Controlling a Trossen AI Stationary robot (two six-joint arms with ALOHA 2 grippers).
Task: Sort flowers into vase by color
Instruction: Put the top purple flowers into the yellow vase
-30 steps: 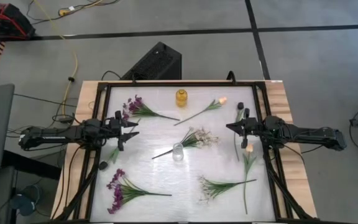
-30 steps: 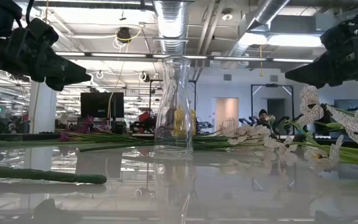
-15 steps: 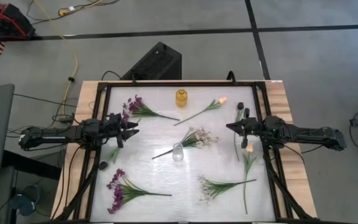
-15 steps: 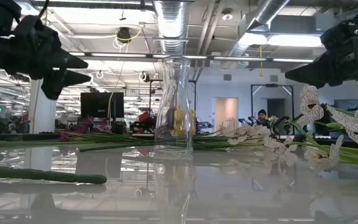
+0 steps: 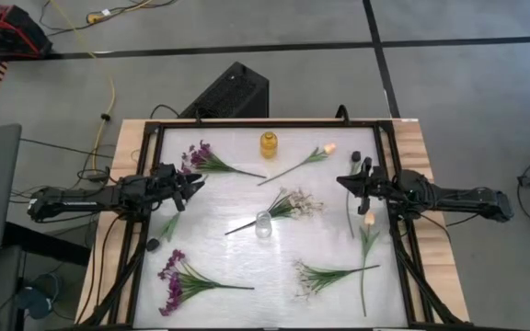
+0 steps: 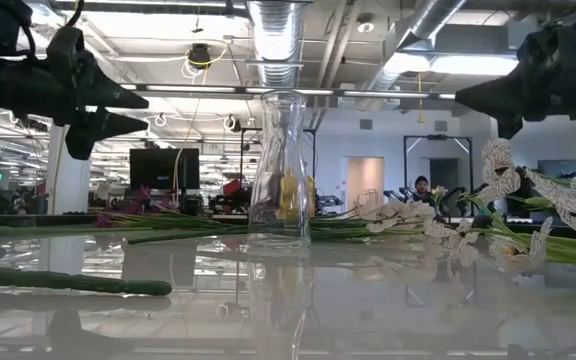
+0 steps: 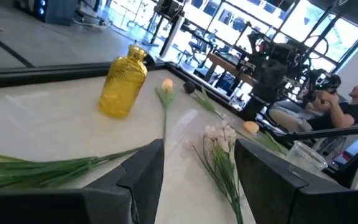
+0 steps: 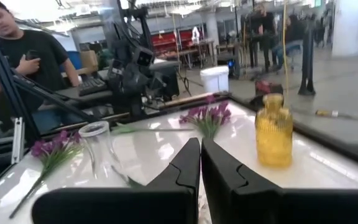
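Note:
Both arms hover above the table with nothing in them. My left gripper (image 5: 194,182) (image 7: 197,149) is open, just near of a purple spray (image 5: 206,161) that lies flat. My right gripper (image 5: 341,181) (image 8: 200,146) is shut, beside a dark bud's stem (image 5: 351,198) and a peach tulip (image 5: 368,221). A clear vase (image 5: 263,224) (image 6: 279,170) stands at the table's centre, and a yellow vase (image 5: 269,143) stands near the far edge. Also lying flat are two white sprays (image 5: 293,203) (image 5: 316,276), a second purple spray (image 5: 177,276) and another tulip (image 5: 316,154).
A loose green stem (image 5: 167,226) with a dark bud (image 5: 153,244) lies under the left arm. A black frame (image 5: 265,122) rims the table. A person (image 8: 17,43) stands beyond the table's left side. Bare tabletop shows between the clear vase and the near edge.
My left gripper has rolled about its wrist, so its fingers now stand one above the other, and has shifted slightly toward the far edge. My right gripper has moved a little toward the far edge and up. The flowers and vases have stayed put.

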